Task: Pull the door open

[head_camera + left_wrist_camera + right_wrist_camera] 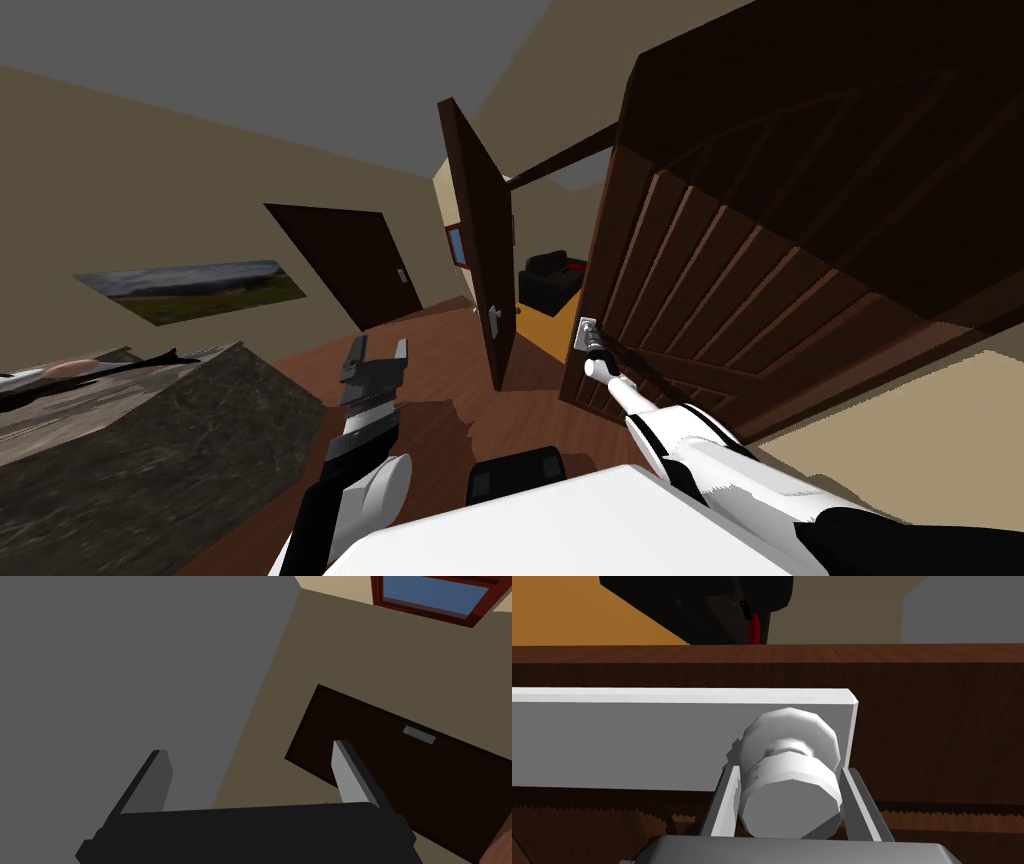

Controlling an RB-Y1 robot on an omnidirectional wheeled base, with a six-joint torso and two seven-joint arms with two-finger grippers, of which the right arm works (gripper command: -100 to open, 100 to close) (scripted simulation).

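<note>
Right gripper [789, 776] clamps the pale knob [789, 801] of the brown door [760, 290], ajar (sofa [545, 280] shows past its edge). More swing likely remains. The left gripper [375, 352], well off the door, gapes empty.

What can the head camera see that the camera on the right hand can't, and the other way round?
Head camera: most of the dark panelled door, ajar, a second open door beyond it, a landscape picture on the wall, and the left arm, its jaws open. Right wrist camera: up close, two fingers pressing the sides of the white knob, which sits on a grey plate. Both: that door, knob and plate, and a dark armchair past the door.
</note>
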